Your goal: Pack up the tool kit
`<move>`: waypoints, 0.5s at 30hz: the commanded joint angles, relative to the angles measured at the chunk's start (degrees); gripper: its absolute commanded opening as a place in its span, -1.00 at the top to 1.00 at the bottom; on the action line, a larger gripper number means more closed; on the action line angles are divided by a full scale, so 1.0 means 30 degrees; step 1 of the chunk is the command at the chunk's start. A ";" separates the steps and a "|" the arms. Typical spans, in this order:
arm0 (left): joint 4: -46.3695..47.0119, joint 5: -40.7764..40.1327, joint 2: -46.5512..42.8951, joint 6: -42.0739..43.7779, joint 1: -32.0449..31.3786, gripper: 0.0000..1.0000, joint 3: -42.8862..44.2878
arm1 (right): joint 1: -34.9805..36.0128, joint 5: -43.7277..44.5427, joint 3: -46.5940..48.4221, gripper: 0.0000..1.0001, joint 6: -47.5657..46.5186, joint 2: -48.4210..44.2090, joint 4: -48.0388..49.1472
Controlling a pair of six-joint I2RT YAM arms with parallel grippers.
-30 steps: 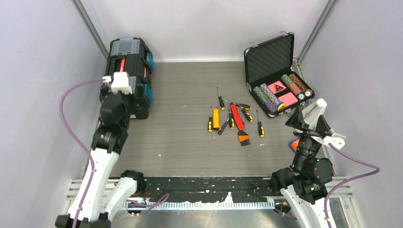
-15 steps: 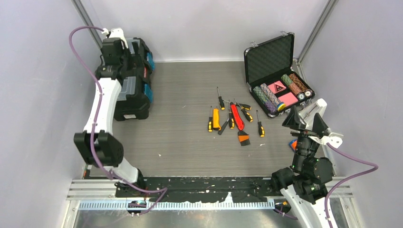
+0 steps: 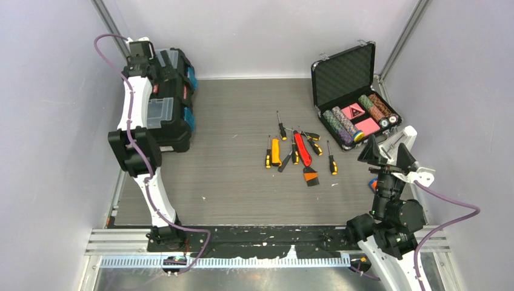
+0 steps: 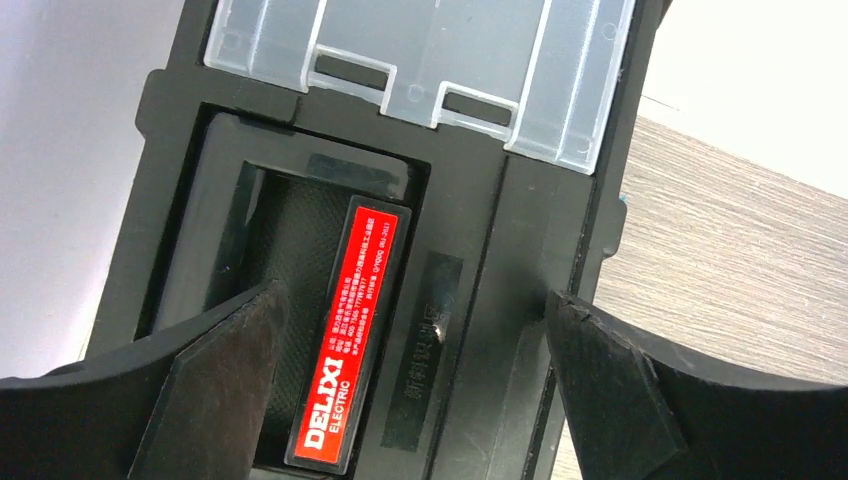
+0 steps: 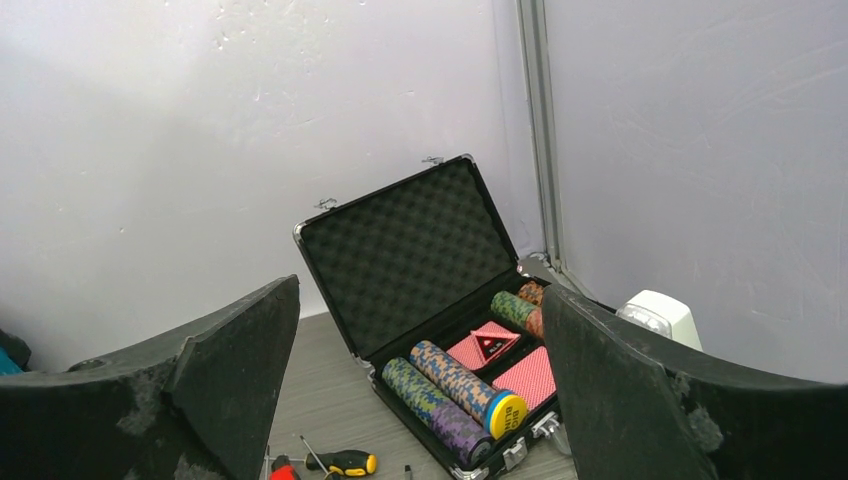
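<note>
Toolbox [image 4: 525, 240] handle under left end effector [image 4: 412, 296], spread wide, empty; right end effector [image 5: 420, 290] spread wide, empty.

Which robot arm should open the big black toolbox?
Probably left: the left gripper hangs open over the handle of the toolbox. The right gripper is far off, beside the chip case.

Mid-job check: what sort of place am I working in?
Probably a walled robot test cell: bare pale walls, metal corner posts, a tabletop staged with a toolbox and a poker-chip case.
</note>
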 commanded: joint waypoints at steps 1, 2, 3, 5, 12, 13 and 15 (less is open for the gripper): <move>-0.1076 0.1091 0.0364 -0.0060 0.0094 -0.99 0.0876 | 0.0117 -0.0105 0.0017 -0.90 -0.0263 0.0393 0.0276; -0.1124 0.1731 0.0474 -0.0080 0.0098 -0.99 0.0869 | 0.0107 -0.0099 0.0017 -0.91 -0.0263 0.0399 0.0277; -0.1177 0.2434 0.0587 -0.0170 0.0076 -0.99 0.0875 | 0.0110 -0.0065 0.0017 -0.90 -0.0283 0.0400 0.0277; -0.1425 0.4008 0.0765 -0.0248 0.0069 -0.99 0.0861 | 0.0128 -0.0063 0.0017 -0.90 -0.0300 0.0379 0.0277; -0.3365 0.8996 0.0924 -0.0722 -0.0109 -0.98 0.0342 | 0.0099 -0.0005 0.0021 -0.91 -0.0261 0.0166 0.0277; -0.3581 0.9443 0.0720 -0.0675 -0.0235 -0.98 -0.0022 | 0.0110 -0.0005 0.0019 -0.91 -0.0252 0.0130 0.0277; -0.3883 0.9608 0.0109 -0.0021 -0.0973 -0.98 -0.1199 | 0.0135 -0.0037 0.0017 -0.91 -0.0218 0.0067 0.0249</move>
